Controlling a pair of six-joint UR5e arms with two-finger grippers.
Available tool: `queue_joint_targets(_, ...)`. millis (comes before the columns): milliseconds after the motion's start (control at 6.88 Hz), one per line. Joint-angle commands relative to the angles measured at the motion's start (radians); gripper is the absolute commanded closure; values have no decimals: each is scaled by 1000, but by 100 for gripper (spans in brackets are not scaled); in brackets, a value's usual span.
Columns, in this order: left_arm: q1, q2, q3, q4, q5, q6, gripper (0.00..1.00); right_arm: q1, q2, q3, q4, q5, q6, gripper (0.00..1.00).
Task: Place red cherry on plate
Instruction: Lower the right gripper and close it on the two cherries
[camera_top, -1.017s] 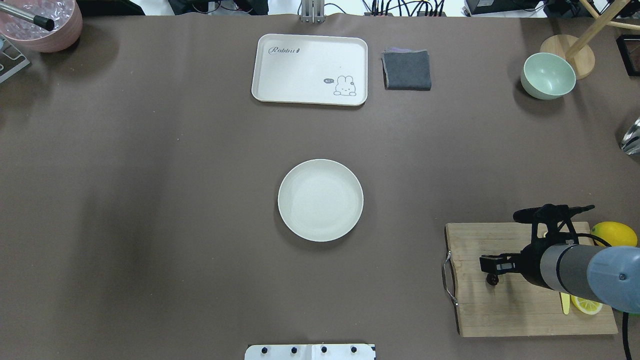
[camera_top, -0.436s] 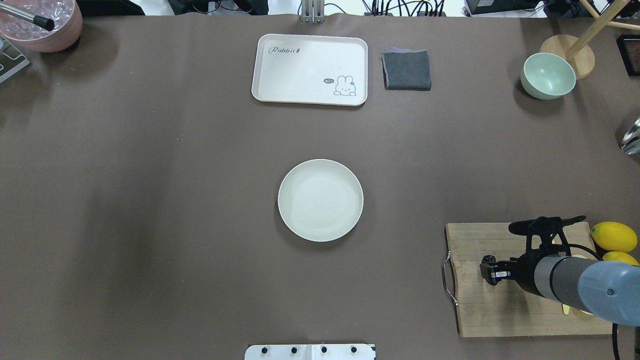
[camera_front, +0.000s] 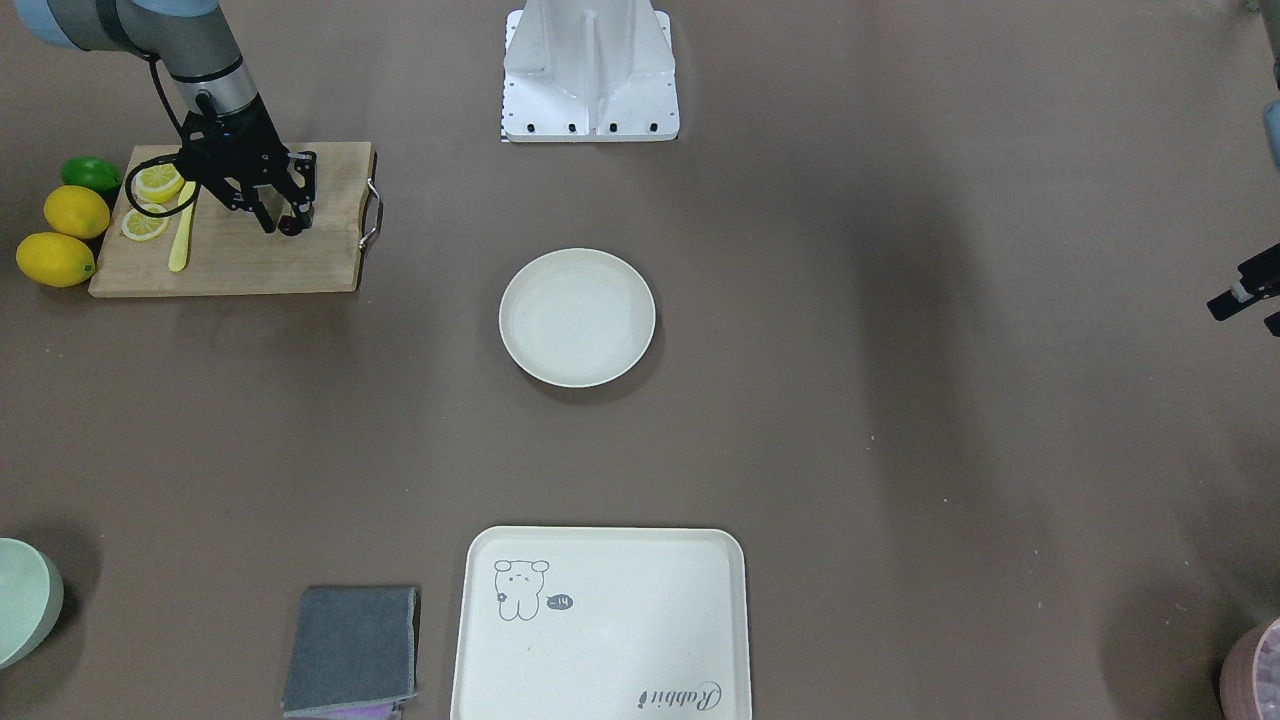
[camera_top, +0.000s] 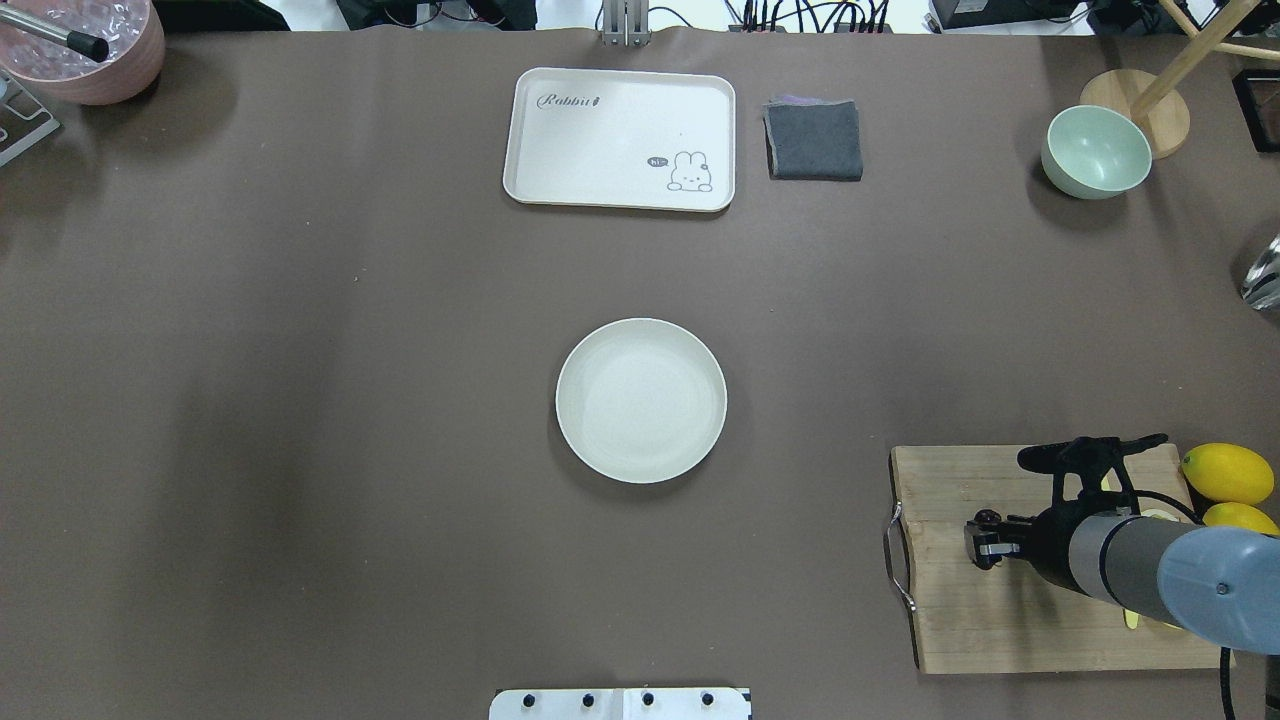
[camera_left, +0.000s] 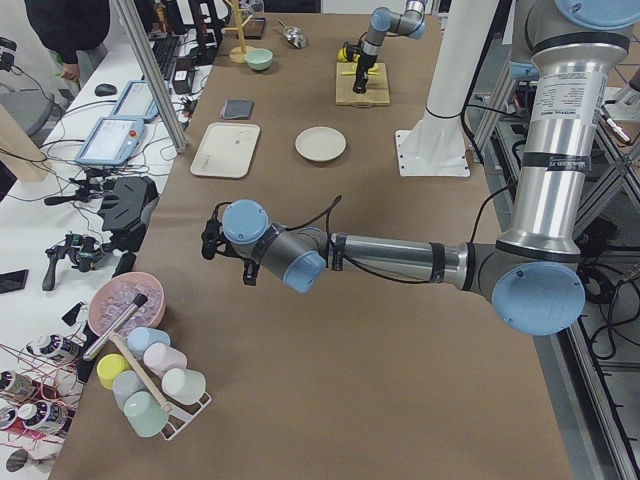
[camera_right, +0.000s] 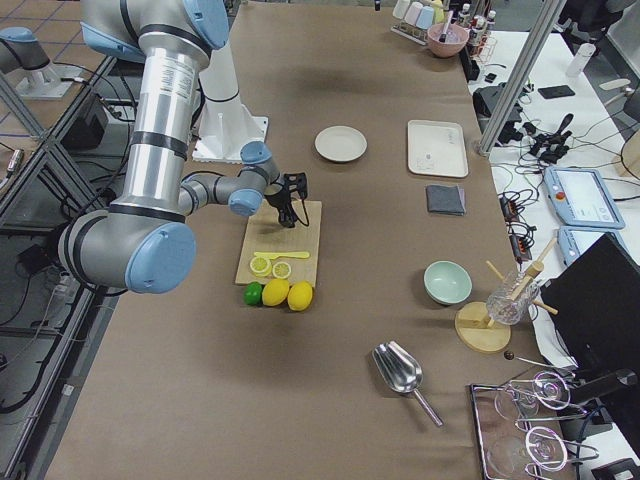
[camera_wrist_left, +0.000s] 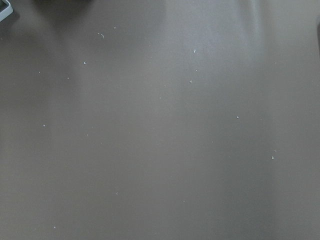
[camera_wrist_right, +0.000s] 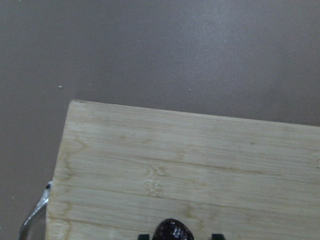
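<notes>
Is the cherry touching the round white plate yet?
Apart. The front view shows the plate bare, and the cherry far off at the cutting board, with brown table between them.

Silver arms (camera_right: 165, 110), pale-blue joint caps (camera_right: 150, 255) — black claw (camera_front: 284, 216)

Light: bright, even, from overhead.
Shadows: soft broad bands on table (camera_top: 300, 400).
Focus: my wrist views soft; red cherry (camera_wrist_right: 172, 231) blurry.
</notes>
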Motion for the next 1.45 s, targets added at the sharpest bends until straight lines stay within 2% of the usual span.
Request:
queue_joint_targets(0, -1, 0, -3, -1, -3, -14, 1, 1, -10, 17, 2, 1, -1, 100)
queue_joint_targets(727, 1, 0, -3, -3, -1, -15, 1, 3, -15, 35, 2, 10, -1, 100)
queue_joint_targets(872, -1, 0, -3, -1, -1, -15, 1, 9, -25, 72, -9, 26, -3, 100)
queue_joint_targets(1017, 1, -2, -1, -1, 1, -15, 1, 42, -45, 128, -35, 73, -8, 100)
queue_joint_targets(1308, 1, -2, -3, -1, -1, -15, 1, 168, -38, 247, -160, 227, -35, 100)
